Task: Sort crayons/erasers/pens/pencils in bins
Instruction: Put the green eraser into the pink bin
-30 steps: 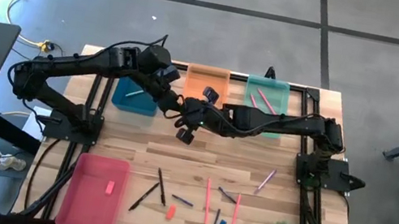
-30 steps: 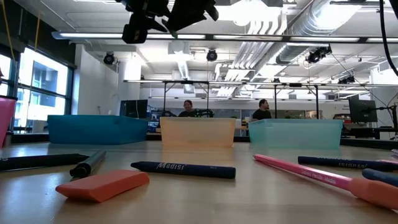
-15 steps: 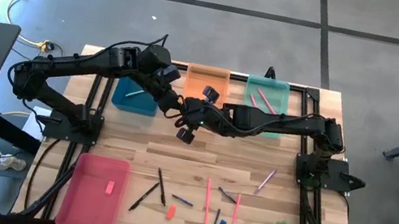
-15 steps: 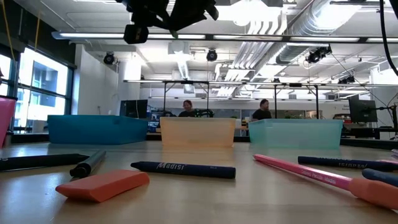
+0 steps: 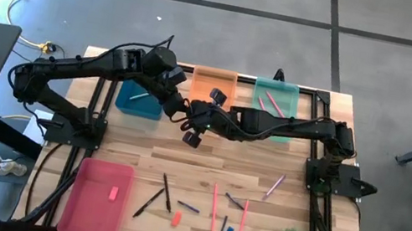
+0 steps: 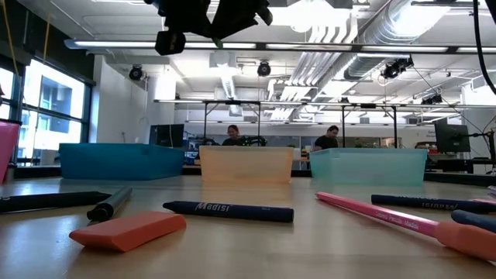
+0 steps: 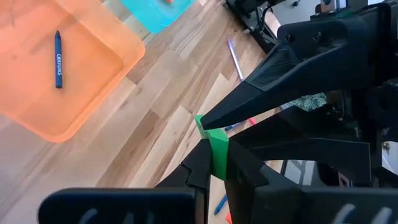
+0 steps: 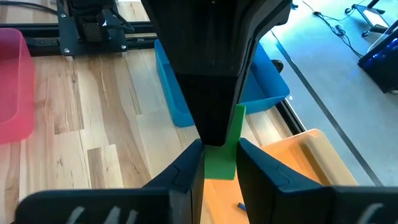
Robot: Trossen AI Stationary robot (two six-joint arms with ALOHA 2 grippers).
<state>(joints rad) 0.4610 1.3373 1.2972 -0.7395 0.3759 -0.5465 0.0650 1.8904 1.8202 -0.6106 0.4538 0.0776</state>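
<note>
The left gripper (image 7: 211,163) has just closed onto the green eraser (image 7: 214,146) that the right gripper (image 8: 219,163) also pinches, so both claws clamp the one block in mid-air, above the table (image 5: 289,224) just in front of the dark teal-blue bin (image 5: 139,98) and orange bin (image 5: 213,83) near the far edge. This looks like a handover: the right gripper should let go next, leaving the left arm to carry the eraser toward the pink-red bin (image 5: 95,198) at the near left corner.
</note>
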